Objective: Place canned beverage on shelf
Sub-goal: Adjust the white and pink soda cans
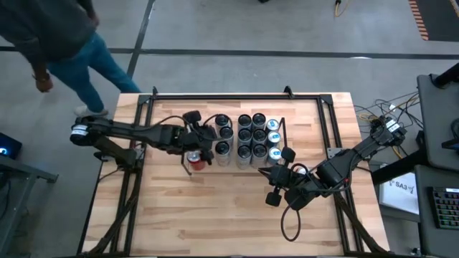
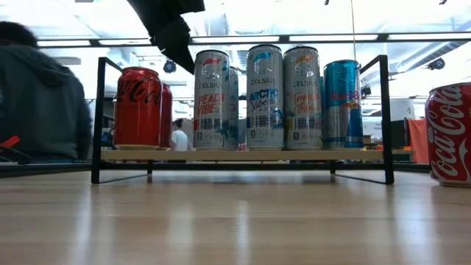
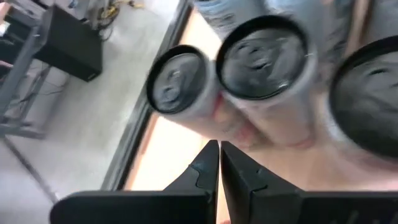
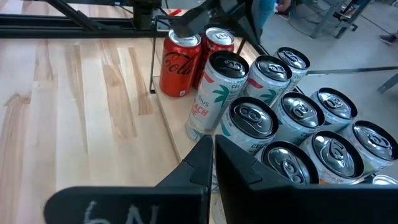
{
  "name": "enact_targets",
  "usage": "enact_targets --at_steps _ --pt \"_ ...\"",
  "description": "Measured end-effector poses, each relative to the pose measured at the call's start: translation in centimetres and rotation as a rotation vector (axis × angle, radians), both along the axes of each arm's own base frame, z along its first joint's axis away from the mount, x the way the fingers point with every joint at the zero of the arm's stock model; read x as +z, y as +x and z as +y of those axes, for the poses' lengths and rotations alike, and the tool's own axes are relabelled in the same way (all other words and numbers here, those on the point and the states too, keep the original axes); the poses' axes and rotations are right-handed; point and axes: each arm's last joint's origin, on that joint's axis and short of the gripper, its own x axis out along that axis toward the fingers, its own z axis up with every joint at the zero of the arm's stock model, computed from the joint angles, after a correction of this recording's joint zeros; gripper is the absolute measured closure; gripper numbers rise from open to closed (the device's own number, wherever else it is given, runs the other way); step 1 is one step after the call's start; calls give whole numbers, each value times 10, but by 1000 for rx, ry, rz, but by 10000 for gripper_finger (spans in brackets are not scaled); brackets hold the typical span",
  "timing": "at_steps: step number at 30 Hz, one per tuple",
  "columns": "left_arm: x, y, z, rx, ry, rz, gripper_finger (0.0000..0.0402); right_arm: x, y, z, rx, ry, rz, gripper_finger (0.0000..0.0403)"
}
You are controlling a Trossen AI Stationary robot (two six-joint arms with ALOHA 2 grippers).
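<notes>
The shelf (image 2: 243, 156) is a low wire rack with a light wood base, and it stands mid-table (image 1: 282, 136). On it stand two red Coca-Cola cans (image 2: 138, 107) at its left end, several tall Celsius cans (image 2: 263, 96) and three blue cans (image 2: 342, 103). My left gripper (image 3: 217, 152) is shut and empty. It hovers just above the red cans (image 4: 180, 62) at the shelf's left end (image 1: 209, 147). My right gripper (image 4: 211, 149) is shut and empty, near the shelf's near right corner (image 1: 267, 172). Another Coca-Cola can (image 2: 449, 132) stands on the table, close to the low camera.
The large black tubular frame (image 1: 215, 95) runs round the table. A person (image 1: 57, 43) stands off the table's far left corner and also shows in the low view (image 2: 37, 96). Bare wood (image 1: 215, 215) lies near of the shelf.
</notes>
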Motion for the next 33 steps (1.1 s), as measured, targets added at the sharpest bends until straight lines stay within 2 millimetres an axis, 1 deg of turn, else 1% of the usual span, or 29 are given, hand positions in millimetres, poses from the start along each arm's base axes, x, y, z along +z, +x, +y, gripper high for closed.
enact_targets --at_steps 4,13,20,27,33 --pt "5 1 8 20 16 -1 402 0 0 0 2 -4 2 394" --pt "5 0 30 86 17 0 402 0 0 0 3 -6 3 394" --pt "6 2 43 58 -33 -19 402 -1 0 0 8 -15 9 394" --pt "7 4 48 6 -88 -50 402 -6 -1 0 8 -22 22 394" --pt "9 7 48 -18 -109 -85 402 -7 -1 -1 8 -24 25 394"
